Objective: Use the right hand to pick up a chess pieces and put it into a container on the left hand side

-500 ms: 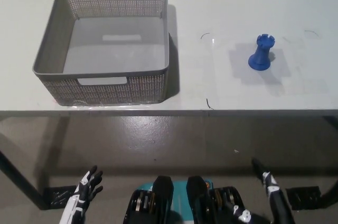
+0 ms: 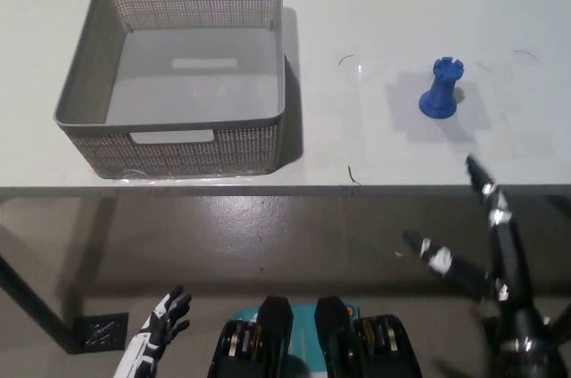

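Rook stands upright at 12 o'clock of my right hand, which is spread empty to receive it; my left hand rests low, open.

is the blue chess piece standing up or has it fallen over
Standing upright. The blue chess piece rests on its round base on the white table, notched top up, with nothing touching it.
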Controlling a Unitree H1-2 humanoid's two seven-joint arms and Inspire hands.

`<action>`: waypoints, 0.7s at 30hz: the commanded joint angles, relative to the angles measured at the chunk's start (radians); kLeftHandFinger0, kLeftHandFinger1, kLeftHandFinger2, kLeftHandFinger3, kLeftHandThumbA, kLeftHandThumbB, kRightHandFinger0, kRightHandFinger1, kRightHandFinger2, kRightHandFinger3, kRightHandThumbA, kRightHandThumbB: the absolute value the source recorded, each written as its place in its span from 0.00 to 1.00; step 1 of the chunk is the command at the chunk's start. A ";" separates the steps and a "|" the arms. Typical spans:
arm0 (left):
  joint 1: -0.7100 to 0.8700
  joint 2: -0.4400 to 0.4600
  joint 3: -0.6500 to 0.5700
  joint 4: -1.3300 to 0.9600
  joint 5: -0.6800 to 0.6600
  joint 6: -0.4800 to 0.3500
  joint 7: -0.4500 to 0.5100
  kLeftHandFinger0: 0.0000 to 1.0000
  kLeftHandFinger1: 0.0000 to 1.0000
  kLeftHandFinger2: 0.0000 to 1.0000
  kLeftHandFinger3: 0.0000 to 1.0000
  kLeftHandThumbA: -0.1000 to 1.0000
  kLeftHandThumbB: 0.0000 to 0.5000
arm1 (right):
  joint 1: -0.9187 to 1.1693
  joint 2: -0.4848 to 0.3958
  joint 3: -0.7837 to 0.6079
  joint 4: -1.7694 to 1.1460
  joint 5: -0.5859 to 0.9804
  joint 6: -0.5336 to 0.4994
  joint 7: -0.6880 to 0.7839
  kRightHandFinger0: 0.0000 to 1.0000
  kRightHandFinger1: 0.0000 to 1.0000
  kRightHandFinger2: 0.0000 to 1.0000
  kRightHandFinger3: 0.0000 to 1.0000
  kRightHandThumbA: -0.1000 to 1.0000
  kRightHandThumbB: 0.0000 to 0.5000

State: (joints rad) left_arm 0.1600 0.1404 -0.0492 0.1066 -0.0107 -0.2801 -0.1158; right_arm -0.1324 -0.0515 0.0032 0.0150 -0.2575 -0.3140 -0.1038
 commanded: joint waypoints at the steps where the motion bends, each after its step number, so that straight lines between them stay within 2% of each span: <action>1: 0.000 0.011 -0.002 -0.019 -0.007 -0.015 -0.018 1.00 1.00 1.00 1.00 1.00 0.56 | -0.121 -0.015 -0.053 -0.029 0.012 0.114 -0.022 1.00 1.00 1.00 1.00 1.00 0.75; 3: -0.003 0.012 -0.004 -0.021 -0.009 -0.015 -0.022 1.00 1.00 1.00 1.00 1.00 0.51 | -0.181 -0.025 -0.075 -0.013 0.008 0.156 -0.022 1.00 1.00 1.00 1.00 1.00 0.75; 9: -0.016 0.010 -0.007 -0.018 0.001 -0.011 -0.023 1.00 1.00 1.00 1.00 1.00 0.48 | -0.389 -0.065 -0.134 0.137 0.016 0.229 -0.048 1.00 1.00 1.00 1.00 1.00 0.67; 11: -0.019 0.009 -0.008 -0.023 -0.003 0.002 -0.026 1.00 1.00 1.00 1.00 1.00 0.49 | -0.454 -0.081 -0.147 0.221 0.026 0.218 -0.057 1.00 1.00 1.00 1.00 1.00 0.66; 15: -0.036 0.010 -0.015 -0.016 0.000 0.004 -0.037 1.00 1.00 1.00 1.00 1.00 0.47 | -0.551 -0.110 -0.172 0.376 0.038 0.206 -0.087 1.00 1.00 1.00 1.00 1.00 0.71; 21: -0.046 0.010 -0.028 -0.009 -0.001 0.004 -0.048 1.00 1.00 1.00 1.00 1.00 0.43 | -0.657 -0.147 -0.186 0.601 0.055 0.170 -0.112 1.00 1.00 1.00 1.00 0.98 0.72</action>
State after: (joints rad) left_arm 0.1224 0.1404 -0.0649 0.1107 -0.0106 -0.2773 -0.1394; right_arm -0.7055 -0.1649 -0.1692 0.5422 -0.2304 -0.1217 -0.1646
